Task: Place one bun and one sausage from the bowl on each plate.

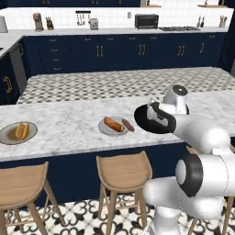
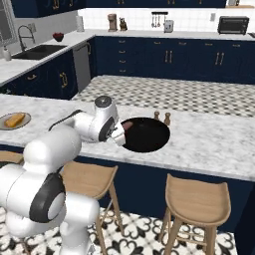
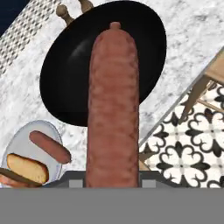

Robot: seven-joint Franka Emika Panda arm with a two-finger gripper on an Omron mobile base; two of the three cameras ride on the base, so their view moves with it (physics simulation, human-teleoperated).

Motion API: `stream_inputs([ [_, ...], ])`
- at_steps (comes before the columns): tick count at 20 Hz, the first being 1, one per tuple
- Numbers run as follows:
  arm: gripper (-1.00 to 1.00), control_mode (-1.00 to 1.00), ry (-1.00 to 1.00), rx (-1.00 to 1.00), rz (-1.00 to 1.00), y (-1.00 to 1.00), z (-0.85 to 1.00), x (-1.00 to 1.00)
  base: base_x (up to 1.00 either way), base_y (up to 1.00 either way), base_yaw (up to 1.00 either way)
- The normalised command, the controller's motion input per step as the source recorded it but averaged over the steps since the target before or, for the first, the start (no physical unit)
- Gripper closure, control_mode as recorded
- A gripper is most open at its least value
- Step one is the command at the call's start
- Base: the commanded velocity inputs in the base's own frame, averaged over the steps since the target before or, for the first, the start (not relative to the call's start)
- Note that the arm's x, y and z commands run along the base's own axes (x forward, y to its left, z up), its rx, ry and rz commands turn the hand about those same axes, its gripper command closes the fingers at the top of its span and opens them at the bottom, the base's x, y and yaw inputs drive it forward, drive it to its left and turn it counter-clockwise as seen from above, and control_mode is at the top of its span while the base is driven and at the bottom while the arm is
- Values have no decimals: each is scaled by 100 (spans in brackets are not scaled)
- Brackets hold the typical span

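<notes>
We see a sausage [image 3: 113, 109] running up the centre of the hand view, pinched at its lower end by the gripper [image 3: 113, 181], whose jaws are pressed onto it. It hangs over the black bowl [image 3: 65, 78], which fills the upper middle of that frame. The sausage is a smooth, slim cylinder with rounded ends and a faintly mottled reddish skin; we judge it light, slightly yielding and apt to roll or slip, so a hold across its middle would be steadier than this end grip. At lower left lies the grey plate [image 3: 17, 144], glossy and flat, carrying a second sausage [image 3: 49, 146] and a golden bun [image 3: 27, 168]. At far left of the left base view, the beige plate [image 1: 5, 137] holds another bun [image 1: 21, 131] on the speckled marble counter [image 1: 64, 126].
</notes>
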Motion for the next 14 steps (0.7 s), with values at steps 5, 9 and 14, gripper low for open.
stream_inputs([
  [5, 100, 100, 0, 0, 0, 0, 0, 0, 0, 100, 8],
  [9, 100, 100, 0, 0, 0, 0, 0, 0, 1, 100, 7],
  [14, 100, 100, 0, 0, 0, 0, 0, 0, 5, 100, 8],
])
